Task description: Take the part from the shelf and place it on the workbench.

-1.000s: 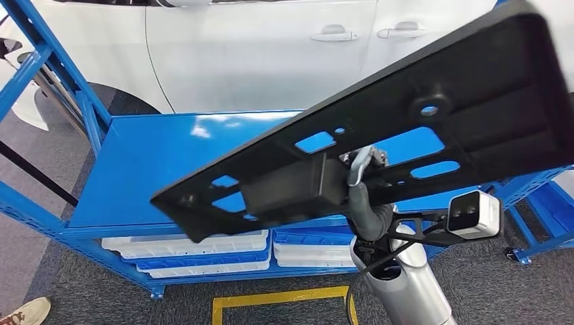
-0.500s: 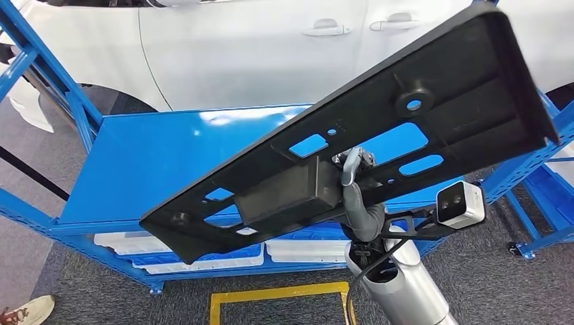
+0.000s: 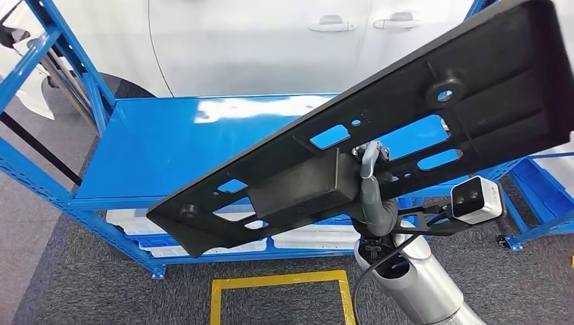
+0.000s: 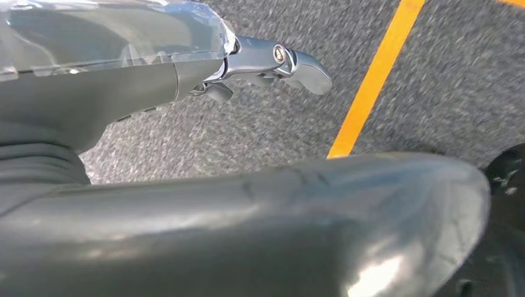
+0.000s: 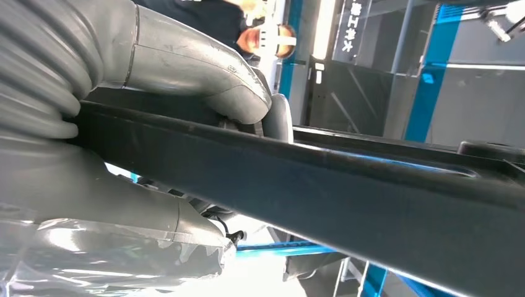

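the long black part [image 3: 406, 128] is gripped, tilted, by the right robot hand [image 3: 371, 177] above the blue shelf [image 3: 162, 149]; the left robot hand [image 4: 186, 74] is seen holding nothing, fingers extended.

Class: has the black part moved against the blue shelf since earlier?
Yes. The black part has its left end lower past the front edge of the blue shelf, nearer the robot.

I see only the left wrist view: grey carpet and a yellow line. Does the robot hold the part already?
Observer: Yes. The right hand grips the black part near its middle, lifted and tilted.
Operator: Is it over the shelf?
Observer: It hangs in front of the blue shelf, not resting on it.
Operator: What stands behind the shelf?
Observer: A white car.
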{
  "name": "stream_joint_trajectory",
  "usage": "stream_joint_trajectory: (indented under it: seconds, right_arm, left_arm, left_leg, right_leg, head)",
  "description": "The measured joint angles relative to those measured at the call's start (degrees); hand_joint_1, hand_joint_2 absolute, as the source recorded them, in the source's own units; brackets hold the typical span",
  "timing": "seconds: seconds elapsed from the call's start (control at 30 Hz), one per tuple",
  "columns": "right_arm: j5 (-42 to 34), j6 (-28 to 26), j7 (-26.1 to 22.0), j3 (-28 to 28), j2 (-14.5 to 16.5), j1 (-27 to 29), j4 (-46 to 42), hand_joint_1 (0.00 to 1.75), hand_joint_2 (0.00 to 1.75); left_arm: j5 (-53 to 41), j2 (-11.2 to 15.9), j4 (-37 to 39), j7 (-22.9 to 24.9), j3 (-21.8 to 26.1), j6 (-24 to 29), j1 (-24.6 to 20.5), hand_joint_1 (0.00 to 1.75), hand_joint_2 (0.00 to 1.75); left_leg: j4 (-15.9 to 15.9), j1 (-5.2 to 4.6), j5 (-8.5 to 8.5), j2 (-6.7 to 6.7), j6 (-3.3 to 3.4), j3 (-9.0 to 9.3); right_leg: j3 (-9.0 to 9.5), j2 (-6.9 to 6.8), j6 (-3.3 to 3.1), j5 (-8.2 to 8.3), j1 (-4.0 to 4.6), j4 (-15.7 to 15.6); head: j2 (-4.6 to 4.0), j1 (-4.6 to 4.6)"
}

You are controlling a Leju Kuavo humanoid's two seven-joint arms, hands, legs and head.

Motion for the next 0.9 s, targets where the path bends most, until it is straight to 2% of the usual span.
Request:
stream_joint_trajectory:
  seconds: [0.03,0.07,0.13,0.17,0.2,0.27,0.3,0.33,0.37,0.43,0.47,0.5,0.53,0.57,0.6,0.67,0.7,0.73,0.8,0.83,0.87,0.9]
  right_arm:
    - [0.2,-0.1,-0.6,0.3,-0.2,0.1,-0.3,1.75,1.75]
    - [0.3,-0.1,-1.0,0.5,-0.4,0.1,-0.7,1.75,1.75]
    - [0.6,0.1,-1.7,0.9,-0.7,0.1,-1.5,1.75,1.75]
    - [0.8,0.3,-1.8,1.0,-0.8,0.1,-1.8,1.75,1.75]
    - [0.9,0.4,-2.0,1.1,-0.9,0.2,-1.9,1.75,1.75]
    - [1.3,0.7,-2.2,1.4,-1.0,0.1,-2.0,1.75,1.75]
    - [1.4,0.9,-2.3,1.6,-1.0,0.1,-2.0,1.75,1.75]
    - [1.5,1.3,-2.5,1.7,-1.0,0.0,-1.9,1.75,1.75]
    - [1.4,1.7,-2.7,1.8,-1.1,0.0,-1.9,1.75,1.75]
    - [1.3,2.4,-3.1,1.9,-1.2,-0.1,-1.6,1.75,1.75]
    - [1.3,2.6,-3.2,2.0,-1.3,-0.1,-1.5,1.75,1.75]
    - [1.3,2.7,-3.2,2.0,-1.4,-0.1,-1.4,1.75,1.75]
    - [1.3,2.8,-3.2,2.0,-1.4,-0.1,-1.4,1.75,1.75]
    - [1.2,3.0,-3.3,2.0,-1.5,-0.1,-1.3,1.75,1.75]
    - [1.2,3.3,-3.3,2.0,-1.5,-0.2,-1.3,1.75,1.75]
    - [1.3,3.8,-3.3,2.0,-1.7,-0.3,-1.4,1.75,1.75]
    - [1.4,4.1,-3.4,1.9,-1.9,-0.3,-1.4,1.75,1.75]
    - [1.7,4.6,-3.6,1.8,-2.1,-0.3,-1.3,1.75,1.75]
    - [2.5,5.7,-3.8,1.5,-2.4,0.1,-1.1,1.75,1.75]
    - [2.8,6.2,-3.9,1.3,-2.6,0.2,-0.9,1.75,1.75]
    - [3.1,6.6,-4.0,1.1,-2.7,0.3,-0.6,1.75,1.75]
    - [3.3,6.9,-4.0,0.9,-2.8,0.4,-0.4,1.75,1.75]
  left_arm:
    - [0.0,0.1,0.0,0.1,-0.1,0.0,0.0,0.0,0.0]
    - [0.0,0.3,0.0,0.1,-0.2,0.0,0.0,0.0,0.0]
    - [0.0,0.5,0.0,0.1,-0.5,-0.1,0.1,0.0,0.0]
    - [0.0,0.7,0.1,0.1,-0.5,-0.1,0.1,0.0,0.0]
    - [0.0,0.8,0.1,0.1,-0.5,-0.1,0.1,0.0,0.0]
    - [0.1,0.9,0.2,0.1,-0.5,-0.2,0.2,0.0,0.0]
    - [0.1,0.9,0.3,0.1,-0.6,-0.3,0.2,0.0,0.0]
    - [0.1,0.9,0.3,0.0,-0.6,-0.3,0.3,0.0,0.0]
    - [0.0,0.9,0.3,0.0,-0.6,-0.4,0.4,0.0,0.0]
    - [0.0,0.8,0.4,-0.1,-0.6,-0.4,0.4,0.0,0.0]
    - [0.0,0.8,0.4,-0.1,-0.6,-0.4,0.4,0.0,0.0]
    - [0.0,0.8,0.4,-0.1,-0.6,-0.4,0.4,0.0,0.0]
    - [0.0,0.7,0.4,0.0,-0.6,-0.4,0.4,0.0,0.0]
    - [0.0,0.7,0.4,0.0,-0.6,-0.3,0.5,0.0,0.0]
    - [0.0,0.6,0.4,0.1,-0.6,-0.3,0.4,0.0,0.0]
    - [0.0,0.6,0.4,0.3,-0.5,-0.1,0.4,0.0,0.0]
    - [0.0,0.5,0.4,0.5,-0.5,0.1,0.3,0.0,0.0]
    - [0.0,0.4,0.4,0.7,-0.5,0.3,0.3,0.0,0.0]
    - [0.0,0.1,0.4,1.2,-0.3,0.7,0.5,0.0,0.0]
    - [0.0,-0.1,0.4,1.4,-0.2,1.0,0.5,0.0,0.0]
    - [0.0,-0.3,0.4,1.6,0.0,1.1,0.6,0.0,0.0]
    - [0.0,-0.5,0.4,1.7,0.2,1.3,0.6,0.0,0.0]
  left_leg:
    - [0.2,0.04,0.35,0.0,-0.15,-0.65]
    - [0.4,0.08,0.61,-0.01,-0.34,-1.2]
    - [1.0,0.02,1.05,-0.05,-0.88,-2.09]
    - [1.2,-0.04,1.3,-0.08,-1.25,-2.33]
    - [1.2,-0.1,1.6,-0.11,-1.66,-2.5]
    - [1.2,0.0,2.11,-0.15,-2.5,-2.7]
    - [1.6,0.09,1.53,-0.15,-2.83,-3.03]
    - [2.8,0.2,0.05,-0.15,-3.1,-3.6]
    - [5.2,0.31,-2.35,-0.15,-3.29,-4.47]
    - [12.4,0.38,-7.6,-0.15,-3.54,-6.52]
    - [15.5,0.38,-8.95,-0.15,-3.6,-7.07]
    - [17.2,0.38,-8.98,-0.15,-3.55,-6.84]
    - [16.9,0.34,-7.92,-0.15,-3.37,-5.66]
    - [14.7,0.24,-6.36,-0.16,-3.02,-3.52]
    - [11.0,0.07,-5.17,-0.16,-2.51,-0.62]
    - [3.2,-0.43,-5.07,-0.14,-1.59,4.96]
    - [0.7,-0.71,-5.48,-0.13,-1.28,6.48]
    - [-0.6,-0.93,-5.66,-0.11,-1.11,7.03]
    - [-1.3,-0.79,-4.48,0.03,-0.62,6.6]
    - [-1.6,-0.64,-3.75,0.18,-0.23,6.21]
    - [-1.9,-0.46,-2.97,0.33,0.09,5.63]
    - [-1.9,-0.5,-2.29,0.45,0.3,4.86]
  right_leg:
    - [1.8,-0.01,0.09,1.15,-0.13,-1.6]
    - [4.52,-0.02,0.14,2.6,-0.26,-5.0]
    - [9.91,0.06,-0.09,3.84,-0.28,-12.8]
    - [11.31,0.13,-0.4,3.83,-0.17,-15.1]
    - [11.73,0.22,-0.79,3.61,0.03,-16.1]
    - [11.23,0.23,-1.82,4.24,0.17,-16.3]
    - [10.87,0.16,-2.37,4.68,0.15,-16.4]
    - [10.44,0.06,-2.95,5.2,0.12,-16.5]
    - [9.89,-0.04,-3.4,5.76,0.12,-16.6]
    - [8.54,-0.11,-3.85,6.82,0.41,-16.6]
    - [7.77,-0.11,-3.94,7.39,0.58,-16.5]
    - [6.97,-0.11,-3.99,7.96,0.76,-16.5]
    - [6.21,-0.1,-4.01,8.53,0.93,-16.5]
    - [5.5,-0.07,-4.0,9.08,1.1,-16.5]
    - [4.96,-0.06,-3.95,9.6,1.21,-16.4]
    - [4.33,-0.1,-3.54,10.54,1.37,-16.4]
    - [4.25,-0.18,-3.22,10.99,1.3,-16.5]
    - [4.22,-0.24,-2.84,11.47,1.21,-16.6]
    - [4.02,-0.22,-2.09,11.62,1.05,-16.6]
    - [3.63,-0.15,-1.76,10.37,1.01,-15.8]
    - [2.99,-0.09,-1.44,8.14,0.92,-14.0]
    - [2.12,-0.03,-1.15,5.21,0.74,-11.0]
  head:
    - [0.0,0.0]
    - [0.0,0.0]
    - [0.0,-0.01]
    - [0.0,-0.01]
    - [0.0,-0.02]
    - [0.0,-0.01]
    - [0.0,-0.01]
    - [0.0,0.0]
    - [0.0,0.0]
    - [0.0,0.0]
    - [0.0,0.0]
    - [0.0,0.0]
    - [0.0,0.0]
    - [0.0,0.0]
    - [0.0,-0.01]
    - [0.0,-0.01]
    - [0.0,-0.01]
    - [0.0,-0.01]
    - [0.0,0.0]
    - [0.0,0.0]
    - [0.0,0.0]
    - [0.0,0.0]
